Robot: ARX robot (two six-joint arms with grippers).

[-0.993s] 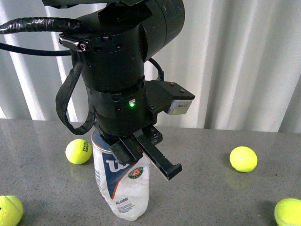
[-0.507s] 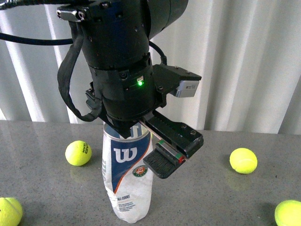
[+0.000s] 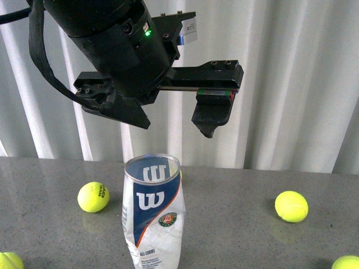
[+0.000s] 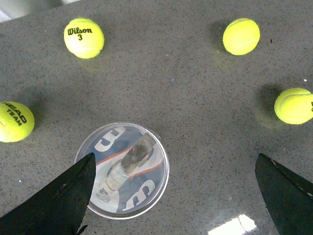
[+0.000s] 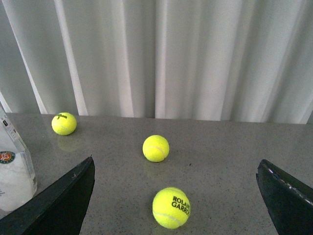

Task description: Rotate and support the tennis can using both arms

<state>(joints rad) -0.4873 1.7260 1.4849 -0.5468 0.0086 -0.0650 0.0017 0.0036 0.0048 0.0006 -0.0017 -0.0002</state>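
Observation:
The tennis can (image 3: 152,212) stands upright on the grey table, a clear tube with a navy and white Wilson label and an open top. My left gripper (image 3: 168,119) hangs open well above it, touching nothing. In the left wrist view I look straight down into the can (image 4: 122,169), which sits beside one black finger (image 4: 58,198) and off centre of the left gripper (image 4: 174,157). My right gripper (image 5: 174,164) is open low over the table, and the can (image 5: 14,166) shows at the edge of its view, outside the jaws.
Yellow tennis balls lie around the can: one (image 3: 93,196) to its left, one (image 3: 291,205) to its right, and two at the front corners (image 3: 8,260) (image 3: 348,262). Two balls (image 5: 156,148) (image 5: 171,207) lie between the right gripper's fingers. White curtains hang behind the table.
My left gripper has lifted off the top of the can and risen well above it with its jaws spread wide. The can has gone from tilted to upright.

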